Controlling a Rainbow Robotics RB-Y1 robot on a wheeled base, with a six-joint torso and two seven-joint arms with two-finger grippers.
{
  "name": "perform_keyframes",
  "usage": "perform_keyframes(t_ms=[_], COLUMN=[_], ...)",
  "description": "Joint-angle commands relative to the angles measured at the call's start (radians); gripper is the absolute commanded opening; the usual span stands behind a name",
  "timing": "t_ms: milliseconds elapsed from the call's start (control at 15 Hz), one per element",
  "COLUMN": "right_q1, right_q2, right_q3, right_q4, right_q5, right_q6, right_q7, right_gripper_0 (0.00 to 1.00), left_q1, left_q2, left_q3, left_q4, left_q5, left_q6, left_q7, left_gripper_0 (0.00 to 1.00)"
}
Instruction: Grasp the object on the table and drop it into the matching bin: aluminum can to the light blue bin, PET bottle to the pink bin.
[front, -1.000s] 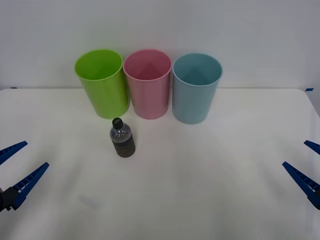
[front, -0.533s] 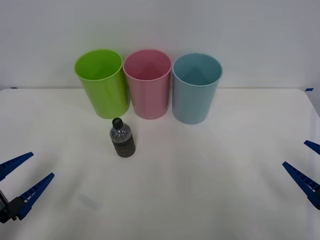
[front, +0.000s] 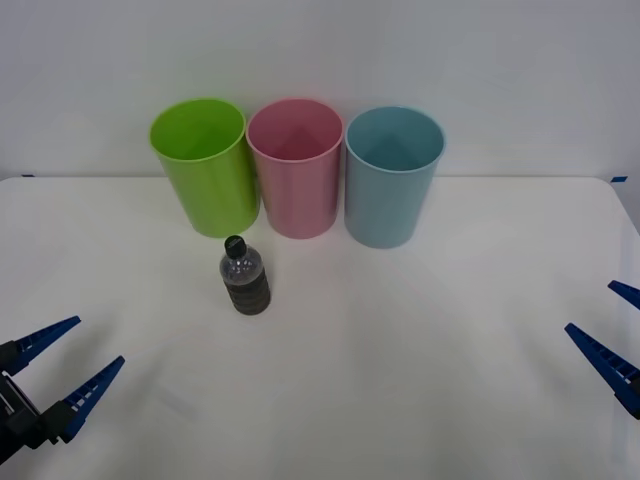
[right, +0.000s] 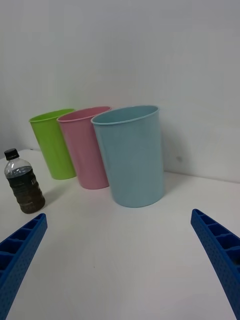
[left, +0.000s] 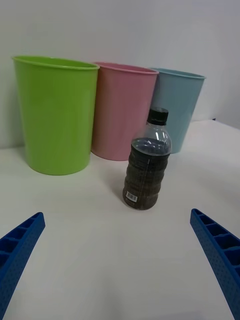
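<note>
Your left tool (front: 68, 368) is moving down, well above the near left corner of the worktop (front: 420, 340), blue ribbed fingers spread wide, nothing between them. In its wrist view the two fingertips (left: 20, 240) stand at the corners and the PET bottle (left: 146, 165) is framed between them, well ahead and apart from both.

Your right tool (front: 610, 335) is parked at the near right edge, fingers also wide apart and holding nothing. Its wrist view faces the light blue bin (right: 131, 155), with the bottle off to one side.

The bottle (front: 244, 276) stands upright on the worktop: black cap on, dark contents up to the shoulder, clear above. It stands just in front of the gap between the lime green bin (front: 204, 165) and the pink bin (front: 296, 165), touching neither.

Three bins stand in a row at the far side, upright, mouths open: green on your left, pink in the middle, light blue (front: 392, 175) on the right. Neighbouring rims are close together or touching; you cannot tell which. A plain white wall (front: 500, 60) rises behind them.
</note>
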Motion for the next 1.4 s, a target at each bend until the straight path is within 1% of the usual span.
perform_keyframes(t_ms=[67, 200, 400, 667, 1400], right_q1=[0.000, 0.000, 0.000, 0.000, 0.000], right_q2=[0.000, 0.000, 0.000, 0.000, 0.000], right_q3=[0.000, 0.000, 0.000, 0.000, 0.000], right_q4=[0.000, 0.000, 0.000, 0.000, 0.000], right_q5=[0.000, 0.000, 0.000, 0.000, 0.000], right_q6=[0.000, 0.000, 0.000, 0.000, 0.000], right_q7=[0.000, 0.000, 0.000, 0.000, 0.000], right_gripper_0=[1.00, 1.00, 1.00, 1.00, 1.00], left_q1=[-0.025, -0.048, -0.077, -0.101, -0.207], left_q2=[0.000, -0.012, -0.075, -0.138, -0.143], left_q3=[-0.067, -0.118, -0.107, -0.115, -0.330], left_q4=[0.004, 0.004, 0.004, 0.004, 0.007], left_q5=[-0.013, -0.018, -0.079, -0.130, -0.145], left_q6=[0.019, 0.056, 0.065, 0.108, 0.403], left_q7=[-0.010, -0.022, -0.041, -0.059, -0.073], left_gripper_0=[1.00, 1.00, 1.00, 1.00, 1.00])
